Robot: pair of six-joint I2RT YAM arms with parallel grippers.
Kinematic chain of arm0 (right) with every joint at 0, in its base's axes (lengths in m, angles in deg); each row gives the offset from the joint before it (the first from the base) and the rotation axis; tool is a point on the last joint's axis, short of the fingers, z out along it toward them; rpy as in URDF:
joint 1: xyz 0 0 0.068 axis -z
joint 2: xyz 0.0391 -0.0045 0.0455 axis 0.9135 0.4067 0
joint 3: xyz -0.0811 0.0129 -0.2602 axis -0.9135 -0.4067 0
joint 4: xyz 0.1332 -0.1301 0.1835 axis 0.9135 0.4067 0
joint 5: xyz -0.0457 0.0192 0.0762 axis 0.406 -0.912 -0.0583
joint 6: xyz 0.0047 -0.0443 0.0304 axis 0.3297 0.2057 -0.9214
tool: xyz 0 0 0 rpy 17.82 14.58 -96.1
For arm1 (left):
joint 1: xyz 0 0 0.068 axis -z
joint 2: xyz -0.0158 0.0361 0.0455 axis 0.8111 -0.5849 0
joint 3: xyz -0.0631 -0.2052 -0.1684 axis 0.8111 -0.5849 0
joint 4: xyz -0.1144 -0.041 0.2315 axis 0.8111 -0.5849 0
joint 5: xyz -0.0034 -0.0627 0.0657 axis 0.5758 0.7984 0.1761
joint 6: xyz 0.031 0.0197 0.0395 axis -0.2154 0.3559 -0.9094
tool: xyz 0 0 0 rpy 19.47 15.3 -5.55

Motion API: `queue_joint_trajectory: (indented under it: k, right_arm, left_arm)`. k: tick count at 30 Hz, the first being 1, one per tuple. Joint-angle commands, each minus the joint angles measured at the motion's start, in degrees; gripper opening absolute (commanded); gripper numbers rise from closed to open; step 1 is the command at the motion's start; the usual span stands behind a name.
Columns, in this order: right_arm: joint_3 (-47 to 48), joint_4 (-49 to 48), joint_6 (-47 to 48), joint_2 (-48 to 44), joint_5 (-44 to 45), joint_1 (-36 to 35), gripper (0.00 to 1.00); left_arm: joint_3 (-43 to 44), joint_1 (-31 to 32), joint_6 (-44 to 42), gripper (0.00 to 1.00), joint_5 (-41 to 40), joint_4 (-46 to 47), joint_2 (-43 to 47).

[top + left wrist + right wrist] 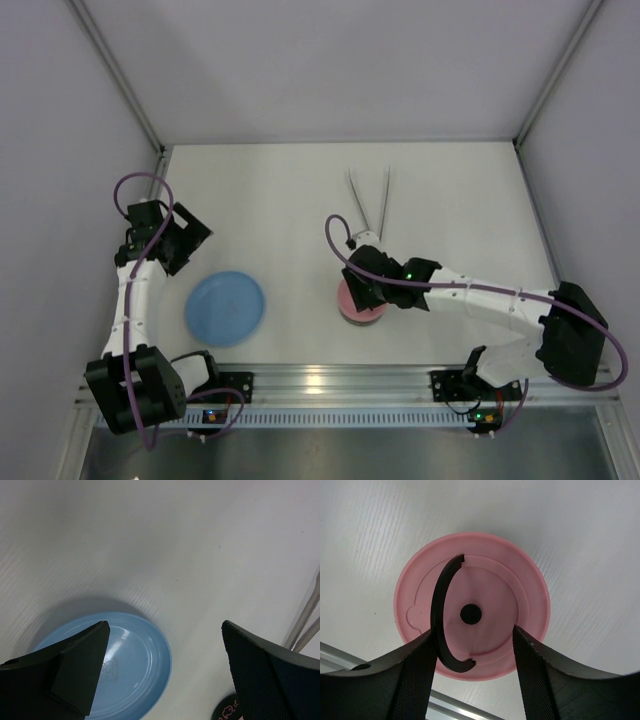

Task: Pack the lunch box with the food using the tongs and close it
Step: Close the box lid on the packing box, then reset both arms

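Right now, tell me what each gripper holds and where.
Nothing. The left gripper hangs open above the table just behind the blue plate; the right gripper stands open over the pink lid, fingers apart.

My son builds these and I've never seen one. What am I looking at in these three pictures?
Two robot arms are bolted at the near edge of a white table, each ending in a two-finger gripper. One picture looks down from above. The other two come from small cameras on the wrists, so the dark shapes at the bottom are the fingers themselves.

On the table lie a blue plate, empty as far as shows, silver tongs further back, and a round pink lid with a curved black handle.

The right gripper hangs directly over the lid, jaws apart, gripping nothing. The left gripper is open too, above the table just beyond the plate. No food is visible.
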Motion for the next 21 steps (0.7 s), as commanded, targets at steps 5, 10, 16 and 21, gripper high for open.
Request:
queue_joint_trajectory:
  k: [5,10,16,21]
  right_arm:
    - [-0.74,-0.22,0.50,-4.27,-2.13,0.82,0.62]
    - [-0.65,-2.42,1.72,-7.27,-3.89,0.82,0.64]
    - [2.33,-8.66,3.75,-13.24,-7.41,1.00,0.74]
    - [10.94,-6.56,3.49,-17.46,0.55,2.23,1.00]
  left_arm:
    - [-0.42,0.33,-0.30,0.99,0.09,1.48,-0.07]
    - [-0.33,0.51,-0.65,0.99,0.18,1.48,-0.07]
    - [-0.15,0.68,-1.18,0.99,0.53,1.74,0.72]
    - [-0.15,3.49,-2.59,0.99,3.16,4.29,2.83]
